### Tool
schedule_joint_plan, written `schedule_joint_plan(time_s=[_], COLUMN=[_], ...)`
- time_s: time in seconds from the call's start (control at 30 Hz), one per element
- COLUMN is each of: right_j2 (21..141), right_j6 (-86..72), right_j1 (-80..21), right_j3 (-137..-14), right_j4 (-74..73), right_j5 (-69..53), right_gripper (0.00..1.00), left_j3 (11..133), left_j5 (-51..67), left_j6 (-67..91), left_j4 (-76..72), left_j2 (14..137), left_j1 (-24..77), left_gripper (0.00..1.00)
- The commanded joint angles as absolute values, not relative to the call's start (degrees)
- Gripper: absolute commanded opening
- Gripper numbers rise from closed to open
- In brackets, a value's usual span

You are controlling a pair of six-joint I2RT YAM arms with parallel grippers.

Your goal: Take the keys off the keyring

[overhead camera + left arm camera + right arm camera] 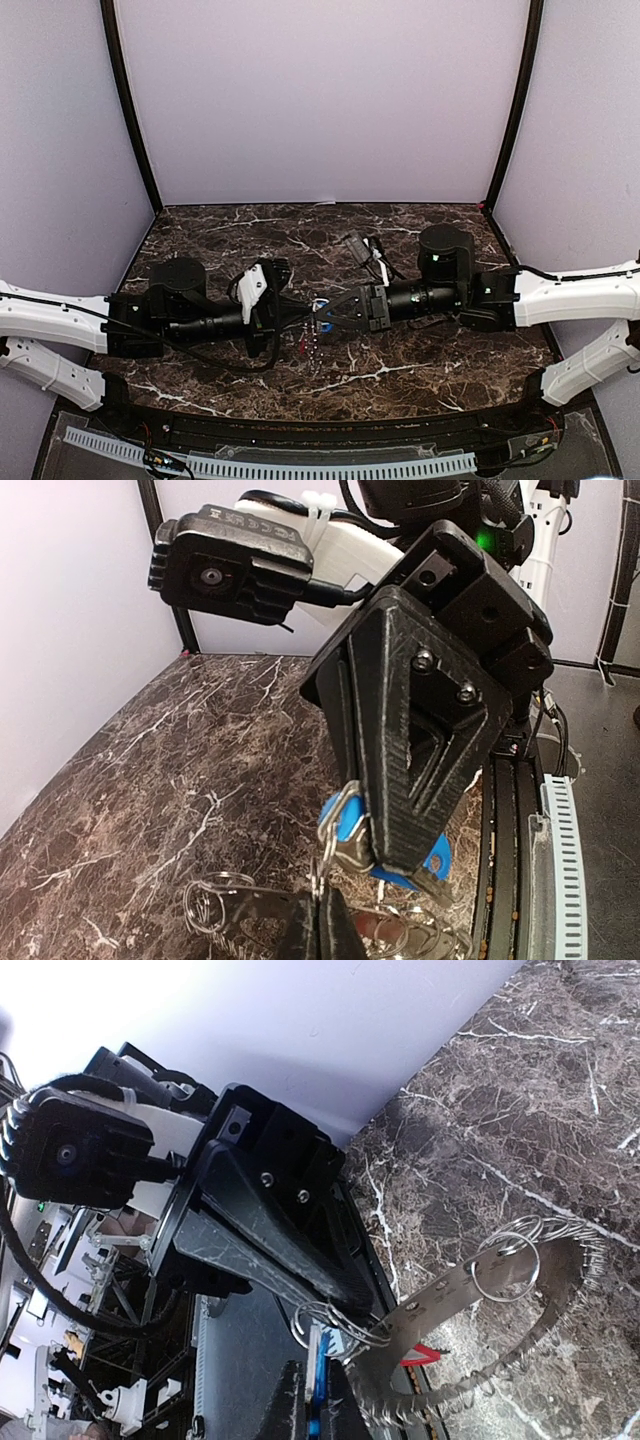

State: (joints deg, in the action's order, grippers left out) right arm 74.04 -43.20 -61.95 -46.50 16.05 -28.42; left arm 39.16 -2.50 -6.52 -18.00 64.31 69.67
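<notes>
Keyring hangs above the table — left gripper clenched on its wire loops, right gripper pinching the blue key (red key dangles free). Hold the ring steady and ease the blue key round its coil — no yanking

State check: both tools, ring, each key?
left tool: shut on keyring, at its wire loops.
right tool: shut on blue key.
keyring: hanging between the tools.
blue key: pinched, a wire loop through its head.
red key: ungripped, dangling by the keyring.
</notes>
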Motion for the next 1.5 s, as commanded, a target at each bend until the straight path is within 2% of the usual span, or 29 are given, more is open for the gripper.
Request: schedule_joint_plan(time_s=[0.0,0.3,0.63,0.9,1.47], right_j2=[71.57,72.86,78.47,82.65,82.11], right_j6=[-38.65,-32.47,-34.41,-31.73,-28.52], right_j1=[-60.58,-60.29,-60.53,-62.71,-63.28], right_j3=[-49.68,-51.45,-49.56,-52.03,-47.84], right_j4=[10.00,-0.45,7.71,8.25,15.53], right_j5=[-26.45,-27.51,-33.64,-35.93,-31.26], right_gripper=[0.00,0.00,0.00,0.00,0.00], left_j3=[37.47,34.13,31.99,30.27,25.63], left_j5=[-1.37,0.13,5.01,7.41,12.01], left_j6=[-6.70,-3.59,0.74,3.48,15.64], left_j4=[-20.45,-25.97,-34.54,-42.34,-61.14], left_j2=[61.42,57.70,57.88,60.02,65.74], left_j1=[69.95,69.96,69.96,69.96,69.96], left_gripper=[0.00,0.00,0.00,0.00,0.00])
